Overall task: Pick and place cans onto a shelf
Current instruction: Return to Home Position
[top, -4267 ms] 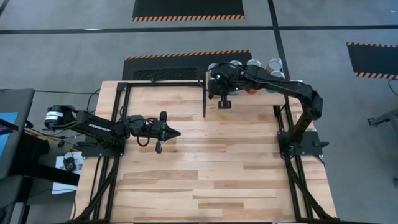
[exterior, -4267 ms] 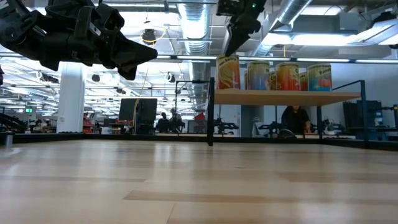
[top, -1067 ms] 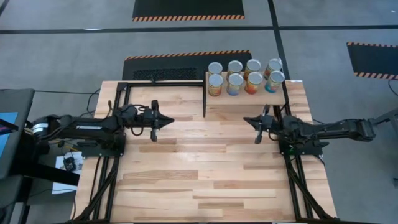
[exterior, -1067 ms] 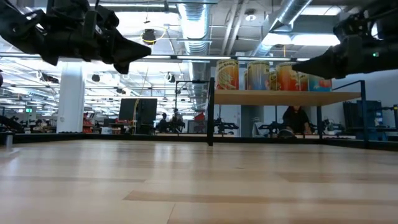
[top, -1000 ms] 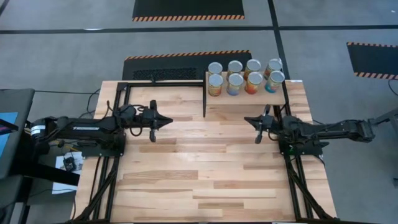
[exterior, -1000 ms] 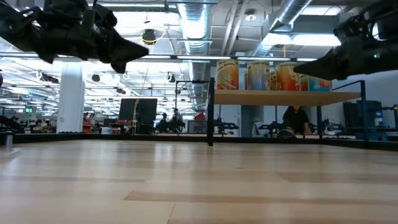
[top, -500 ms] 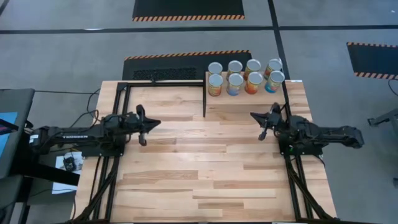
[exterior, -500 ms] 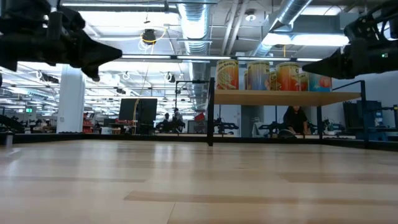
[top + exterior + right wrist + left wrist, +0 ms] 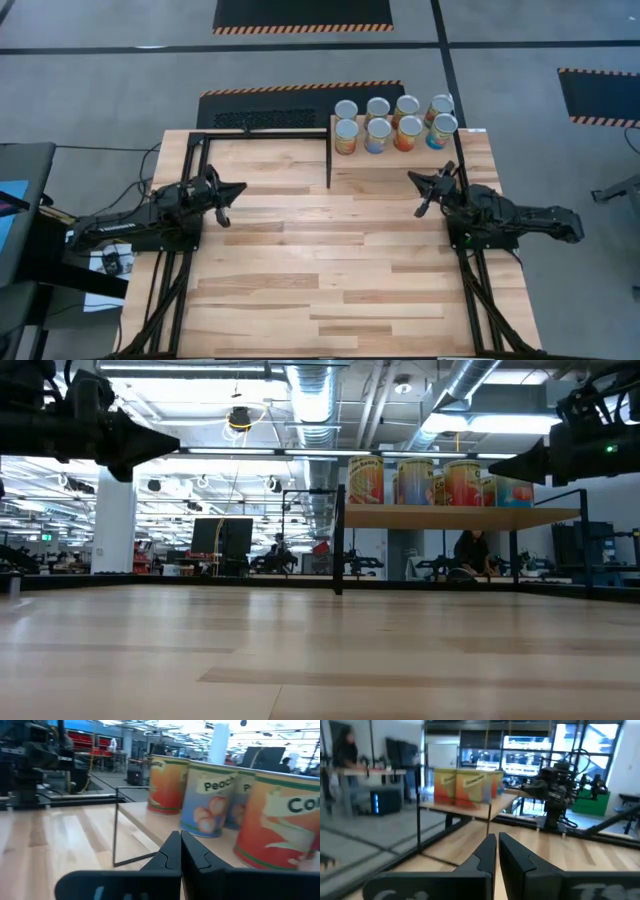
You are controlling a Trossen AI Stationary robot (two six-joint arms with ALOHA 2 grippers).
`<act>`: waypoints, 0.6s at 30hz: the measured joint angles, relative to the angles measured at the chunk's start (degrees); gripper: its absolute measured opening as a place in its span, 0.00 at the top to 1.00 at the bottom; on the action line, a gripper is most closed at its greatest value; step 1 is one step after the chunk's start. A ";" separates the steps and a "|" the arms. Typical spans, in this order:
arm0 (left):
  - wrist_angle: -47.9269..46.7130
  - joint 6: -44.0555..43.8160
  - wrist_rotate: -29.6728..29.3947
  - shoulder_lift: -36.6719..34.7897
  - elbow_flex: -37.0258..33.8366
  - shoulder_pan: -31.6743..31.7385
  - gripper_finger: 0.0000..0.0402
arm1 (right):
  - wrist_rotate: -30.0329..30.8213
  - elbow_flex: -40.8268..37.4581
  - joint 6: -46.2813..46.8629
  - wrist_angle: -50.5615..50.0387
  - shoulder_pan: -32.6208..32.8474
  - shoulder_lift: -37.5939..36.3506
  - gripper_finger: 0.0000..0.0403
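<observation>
L pincer (image 9: 238,188) shut, empty, above the table (image 9: 330,270) at its left side; R pincer (image 9: 415,180) shut too, holding nothing. All eight cans (image 9: 390,125) stand in two rows on the shelf (image 9: 392,160), just ahead of R pincer, well apart from L pincer.

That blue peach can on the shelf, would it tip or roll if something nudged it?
The peach can stands upright on its flat end, so it would probably slide rather than roll. Neighbouring cans stand close, so it would likely bump them. Its smooth undented wall suggests a stiff tin.
</observation>
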 joint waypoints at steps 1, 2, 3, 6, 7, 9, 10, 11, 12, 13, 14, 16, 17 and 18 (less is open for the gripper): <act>-1.28 -1.51 -0.46 -0.64 0.00 0.02 0.98 | -0.24 0.00 -0.23 -0.02 -0.65 0.02 0.97; -3.21 -2.87 -0.49 -1.33 0.00 0.02 0.98 | -0.30 0.00 -0.64 -0.04 -1.16 0.00 0.97; -4.96 -3.85 -0.47 -1.98 0.00 -0.01 0.98 | -0.32 0.00 -1.17 -0.04 -1.58 0.01 0.97; -6.03 -6.02 1.24 -2.42 0.37 -0.31 0.98 | -0.55 0.00 -1.84 -0.07 -2.85 -0.12 0.97; -6.06 -6.23 1.77 -2.39 0.56 -0.55 0.98 | -0.75 -0.02 -1.82 -0.07 -3.26 -0.20 0.97; -6.47 -5.72 2.06 -2.41 0.79 -1.04 0.98 | -2.07 -0.02 -1.79 -0.17 -3.67 -0.20 0.97; -7.03 -4.93 1.88 -2.41 0.85 -1.31 0.98 | -3.00 -0.02 -1.42 -0.27 -3.81 -0.20 0.97; -7.95 -3.90 1.53 -2.41 0.85 -1.48 0.98 | -4.00 -0.02 -0.88 -0.44 -3.81 -0.20 0.97; -8.29 -3.02 1.15 -2.34 0.85 -1.60 0.98 | -4.89 -0.02 -0.25 -0.52 -3.81 -0.20 0.97; -8.19 -2.33 0.99 -2.31 0.85 -1.65 0.98 | -5.58 -0.03 0.41 -0.55 -3.77 -0.20 0.97; -8.06 -1.66 1.12 -2.37 0.85 -1.72 0.98 | -6.41 -0.02 1.19 -0.55 -3.76 -0.20 0.97; -7.33 -0.51 2.07 -2.41 0.85 -2.02 0.98 | -7.79 -0.04 2.51 -0.54 -3.76 -0.20 0.97; -7.23 -0.07 2.71 -2.41 0.85 -2.17 0.98 | -7.92 -0.04 3.26 -0.52 -3.76 -0.20 0.97; -7.19 0.31 3.25 -2.41 0.85 -2.33 0.98 | -7.90 -0.04 3.60 -0.48 -3.76 -0.20 0.97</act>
